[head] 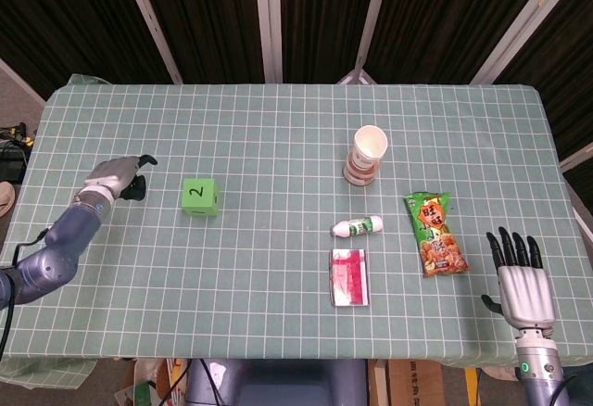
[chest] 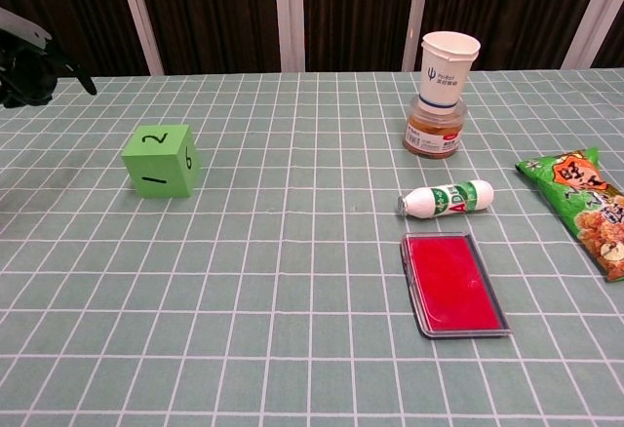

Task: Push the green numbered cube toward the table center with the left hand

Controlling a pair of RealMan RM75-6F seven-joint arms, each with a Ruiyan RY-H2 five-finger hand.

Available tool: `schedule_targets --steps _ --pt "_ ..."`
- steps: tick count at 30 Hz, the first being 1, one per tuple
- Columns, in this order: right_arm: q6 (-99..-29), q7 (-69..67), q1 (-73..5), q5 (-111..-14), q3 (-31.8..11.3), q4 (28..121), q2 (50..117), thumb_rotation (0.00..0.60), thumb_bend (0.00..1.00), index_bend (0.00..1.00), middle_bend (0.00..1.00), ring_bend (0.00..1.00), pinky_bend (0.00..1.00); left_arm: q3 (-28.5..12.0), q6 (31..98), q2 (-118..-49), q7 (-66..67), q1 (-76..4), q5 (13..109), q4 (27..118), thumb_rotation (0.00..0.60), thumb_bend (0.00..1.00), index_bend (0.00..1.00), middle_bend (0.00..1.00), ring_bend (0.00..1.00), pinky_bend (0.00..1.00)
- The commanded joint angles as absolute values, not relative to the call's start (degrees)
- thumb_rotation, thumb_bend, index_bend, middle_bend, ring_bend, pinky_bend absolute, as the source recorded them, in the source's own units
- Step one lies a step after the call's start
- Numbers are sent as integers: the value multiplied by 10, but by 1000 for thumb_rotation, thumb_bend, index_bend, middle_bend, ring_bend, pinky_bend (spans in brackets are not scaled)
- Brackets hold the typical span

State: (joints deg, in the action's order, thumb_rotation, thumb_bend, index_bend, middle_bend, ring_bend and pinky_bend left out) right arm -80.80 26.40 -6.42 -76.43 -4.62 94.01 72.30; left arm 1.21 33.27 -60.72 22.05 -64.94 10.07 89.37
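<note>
A white paper cup [chest: 449, 69] stands mouth-up on a squat brown jar [chest: 436, 133]; the cup's inside looks empty from the head view, and the jar's contents cannot be told. The head view alone shows the right hand [head: 522, 281] flat, fingers spread, holding nothing at the near table edge, while both views catch the left hand [head: 122, 176] with fingers curled on nothing. The green paper cube [head: 199, 196] marked "2" sits upright on the left of the green checked tablecloth [head: 259, 128], near but clear of the left hand.
</note>
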Motion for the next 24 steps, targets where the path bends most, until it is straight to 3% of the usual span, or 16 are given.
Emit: schedule_targets --steps 1,24 --pt "-809 268 -64 -761 -47 940 723 600 45 66 0 33 0 2 345 -627 205 -640 128 887 600 1000 187 852 695 715" --pt "-818 261 -59 -752 -48 953 712 600 45 66 0 33 0 -18 368 -684 170 -644 153 868 600 1000 217 852 690 716"
